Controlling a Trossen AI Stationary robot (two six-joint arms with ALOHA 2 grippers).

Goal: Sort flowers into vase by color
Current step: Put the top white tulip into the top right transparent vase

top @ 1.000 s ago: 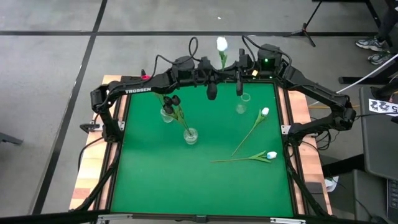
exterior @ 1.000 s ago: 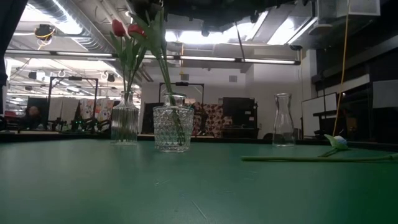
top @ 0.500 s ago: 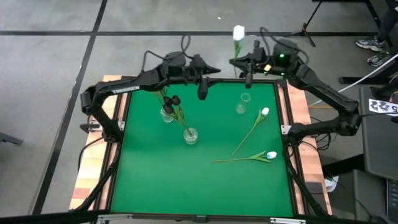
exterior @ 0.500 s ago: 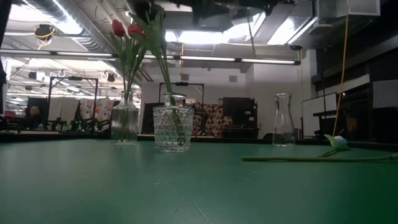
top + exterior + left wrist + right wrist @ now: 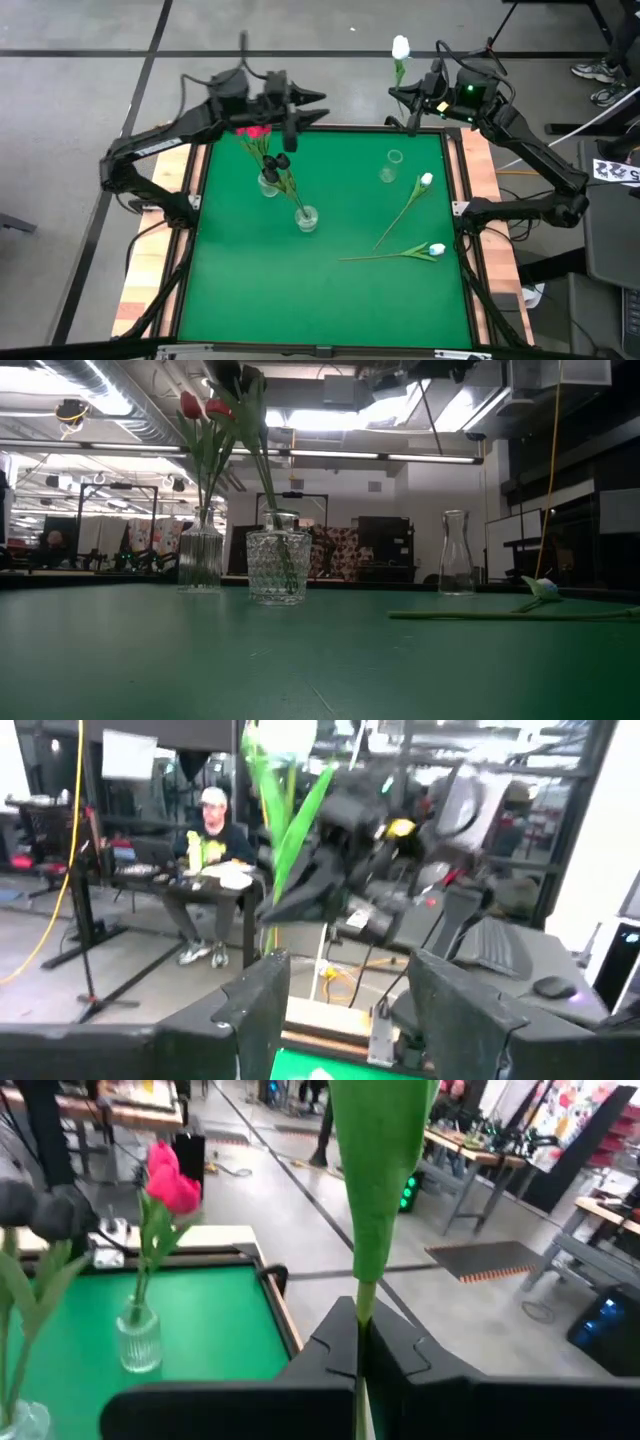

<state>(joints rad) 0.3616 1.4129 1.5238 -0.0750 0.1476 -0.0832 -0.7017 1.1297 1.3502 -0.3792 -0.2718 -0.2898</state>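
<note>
My right gripper (image 5: 408, 100), high over the table's far right corner, is shut on a white tulip (image 5: 400, 47). My left gripper (image 5: 300, 115) hangs open above the far edge, left of it, with nothing between its fingers (image 5: 262, 1010). A ribbed vase (image 5: 268, 184) holds pink-red tulips (image 5: 253, 131). A cut-glass vase (image 5: 307, 218) holds black tulips (image 5: 284, 160). A clear carafe (image 5: 390, 167) stands at the far right. Two white tulips (image 5: 410, 205) (image 5: 395, 254) lie flat on the green mat. My right gripper pinches the white tulip's thin stem (image 5: 358, 1318) between its two fingers, just below the broad green leaf (image 5: 380, 1170). The tulip stands up above the fingers, head on top, lifted clear of the table.
The green mat (image 5: 250, 290) has free room on its near half. A raised dark frame (image 5: 460, 200) rims the table. Beyond the far edge a person (image 5: 212, 830) sits at a desk, and a stand's legs (image 5: 490, 50) rest on the floor.
My right gripper has carried the white tulip up and toward the table's far right corner, the flower staying upright. My left gripper has drawn away from the tulip toward the table's left edge.
</note>
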